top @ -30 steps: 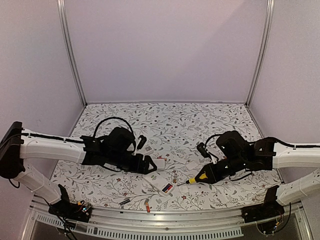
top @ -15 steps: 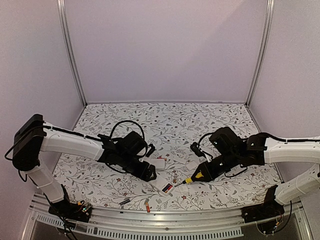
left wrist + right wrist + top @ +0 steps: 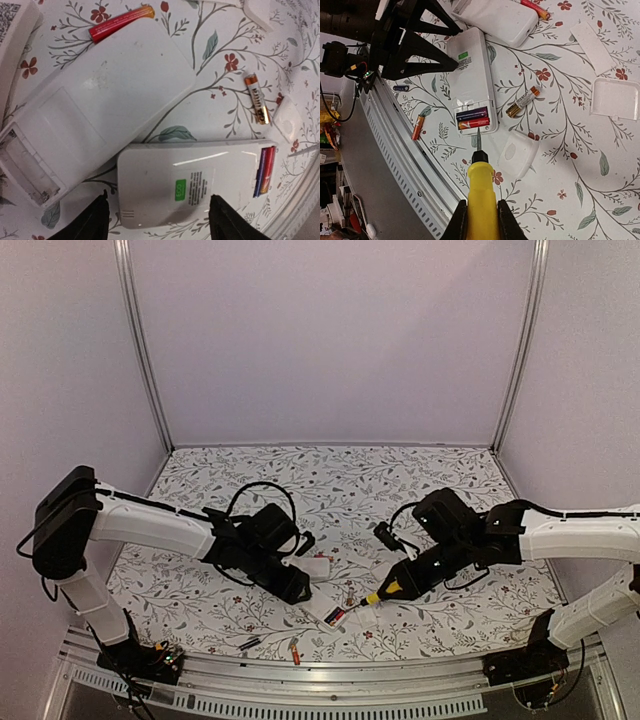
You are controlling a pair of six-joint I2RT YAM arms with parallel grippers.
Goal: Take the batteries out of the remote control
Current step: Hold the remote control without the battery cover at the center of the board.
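Prying stage: right pincer clenches screwdriver, tip beside centre-frame batteries; left pincer, released, straddles remote. Next: lever cells out.

We saw a flowered tablecloth with a rounded white cover plate, a flat white strip and a small white cap lying apart on it. A yellow-handled screwdriver with a dark tip was over the cloth, near the ribbed metal rail.

Glossy white plastic remote control; shiny-wrapped red and dark cylindrical batteries; smooth yellow plastic-handled screwdriver; matt floral-printed counter.
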